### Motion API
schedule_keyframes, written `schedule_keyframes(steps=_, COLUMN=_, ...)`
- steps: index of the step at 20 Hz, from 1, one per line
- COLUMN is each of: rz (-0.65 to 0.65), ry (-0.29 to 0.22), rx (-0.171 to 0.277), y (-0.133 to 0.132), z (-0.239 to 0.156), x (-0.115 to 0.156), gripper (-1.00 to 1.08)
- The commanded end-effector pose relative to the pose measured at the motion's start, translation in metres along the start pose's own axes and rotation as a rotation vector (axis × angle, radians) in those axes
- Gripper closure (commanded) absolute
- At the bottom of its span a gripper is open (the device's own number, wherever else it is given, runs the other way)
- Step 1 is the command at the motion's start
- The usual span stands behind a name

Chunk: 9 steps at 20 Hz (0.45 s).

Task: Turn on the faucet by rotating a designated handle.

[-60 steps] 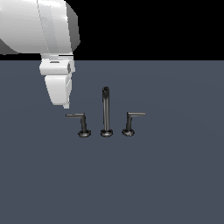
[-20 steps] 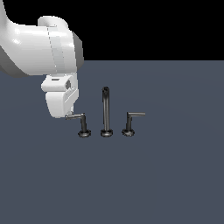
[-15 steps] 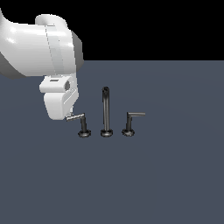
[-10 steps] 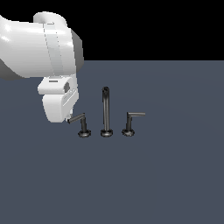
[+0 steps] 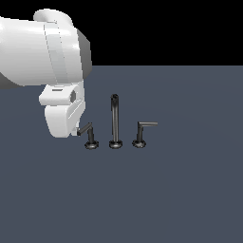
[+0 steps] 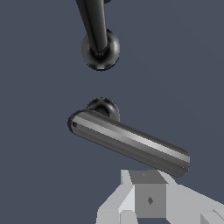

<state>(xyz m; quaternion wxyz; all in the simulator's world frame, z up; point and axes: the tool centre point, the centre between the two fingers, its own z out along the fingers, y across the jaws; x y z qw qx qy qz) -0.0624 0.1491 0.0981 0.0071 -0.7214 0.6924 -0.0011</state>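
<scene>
The designated handle (image 5: 88,132) stands at the exterior view's left end of the faucet (image 5: 114,124), on a round base on the dark grey surface (image 5: 180,190). Its thin lever arm is swung round from the post top toward the exterior camera and the exterior view's left, still level. In the wrist view the handle (image 6: 129,141) appears as a grey bar lying obliquely across its round base.

The upright spout (image 5: 114,121) stands just beside it, at the middle of the set. The second handle (image 5: 142,133) stands beyond the spout, its arm level and reaching to the exterior view's right.

The gripper (image 5: 77,132) sits at the outer tip of the lever arm, touching or very nearly so. Whether the fingers are apart or together cannot be told; only a pale finger body (image 6: 148,199) shows beside the bar.
</scene>
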Motion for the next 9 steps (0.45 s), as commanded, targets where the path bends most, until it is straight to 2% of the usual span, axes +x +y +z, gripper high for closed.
schedule_keyframes(steps=1, rz=0.008, ry=0.005, rx=-0.007, y=0.007, z=0.000, x=0.013, gripper=1.08)
schedule_keyframes(steps=9, rz=0.007, ry=0.008, rx=-0.011, y=0.023, z=-0.001, x=0.036, gripper=1.08)
